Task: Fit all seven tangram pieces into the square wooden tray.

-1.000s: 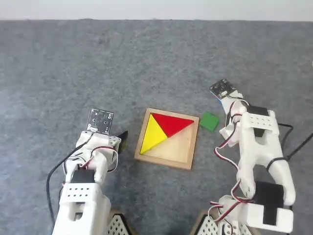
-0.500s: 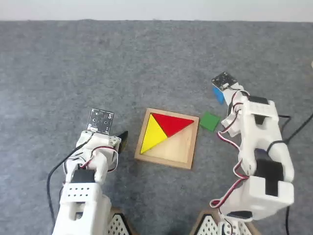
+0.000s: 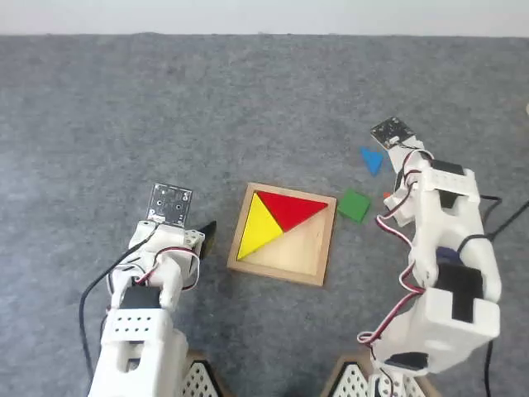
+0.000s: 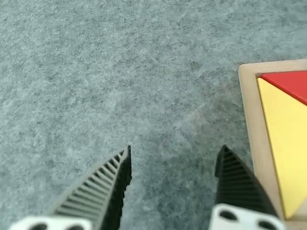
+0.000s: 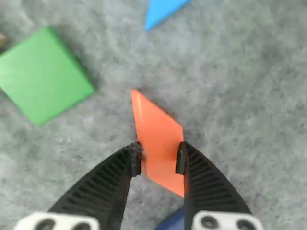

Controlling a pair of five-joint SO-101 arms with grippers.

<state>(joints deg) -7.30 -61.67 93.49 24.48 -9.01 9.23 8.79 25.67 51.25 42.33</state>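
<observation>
The square wooden tray [image 3: 318, 265] lies mid-table and holds a red triangle [image 3: 289, 208] and a yellow triangle [image 3: 258, 227]. Just right of it sit a green square [image 3: 354, 205] and, farther back, a blue triangle [image 3: 371, 159]. In the right wrist view my right gripper [image 5: 158, 158] is shut on an orange parallelogram [image 5: 158, 132], with the green square [image 5: 43, 88] and blue triangle [image 5: 163, 9] beyond it. A sliver of orange [image 3: 386, 195] peeks out by the right arm. My left gripper [image 4: 172, 177] stands open over bare mat beside the tray's edge [image 4: 249, 115].
Grey felt mat [image 3: 124, 107] covers the table, with wide free room at the back and left. A dark blue piece's corner [image 5: 170, 223] shows beneath the right gripper. Both arm bases stand at the front edge.
The right arm has swung back and to the right, uncovering the blue triangle. The left arm has kept still.
</observation>
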